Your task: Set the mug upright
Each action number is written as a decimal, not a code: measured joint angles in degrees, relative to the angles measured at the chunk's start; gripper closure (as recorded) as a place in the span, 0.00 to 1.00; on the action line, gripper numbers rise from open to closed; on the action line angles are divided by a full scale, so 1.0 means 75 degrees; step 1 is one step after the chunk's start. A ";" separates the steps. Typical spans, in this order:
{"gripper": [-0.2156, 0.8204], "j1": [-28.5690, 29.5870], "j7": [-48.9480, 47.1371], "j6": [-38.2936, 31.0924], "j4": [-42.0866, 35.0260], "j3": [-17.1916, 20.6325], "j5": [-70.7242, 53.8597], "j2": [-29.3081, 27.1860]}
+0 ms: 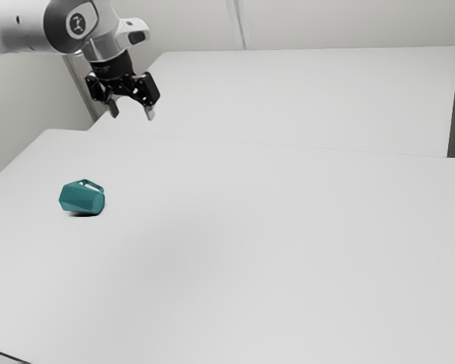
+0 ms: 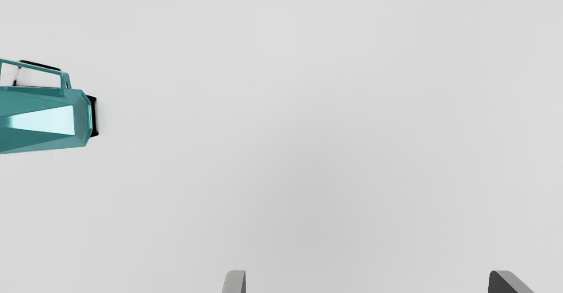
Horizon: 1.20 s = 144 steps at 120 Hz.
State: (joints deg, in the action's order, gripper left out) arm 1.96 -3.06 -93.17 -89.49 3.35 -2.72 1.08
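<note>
Mug (image 1: 82, 200) lies tipped over, below and well apart from the gripper (image 1: 132, 114).

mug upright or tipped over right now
Tipped over: the mug lies on its side on the table, its long faceted body stretched along the tabletop in both views, the handle along its flank.

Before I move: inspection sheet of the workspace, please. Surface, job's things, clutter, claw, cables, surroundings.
Surface: smooth, plain white table, with a soft shadow across it.
Job's things: teal faceted mug lying on its side, not upright; its angular loop handle is on the mug's upper side in the exterior view.
Clutter: nothing seen.
Claw: black two-finger claw open, raised above the table, not touching the mug.
Cables: nothing seen.
Surroundings: pale, plain walls behind.
</note>
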 joint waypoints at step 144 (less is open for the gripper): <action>0.21 0.3564 0.1815 -0.1316 -0.1309 0.0009 0.1439 0.0987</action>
State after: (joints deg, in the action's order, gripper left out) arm 28.69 10.55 -103.04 -99.31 3.42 8.07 8.48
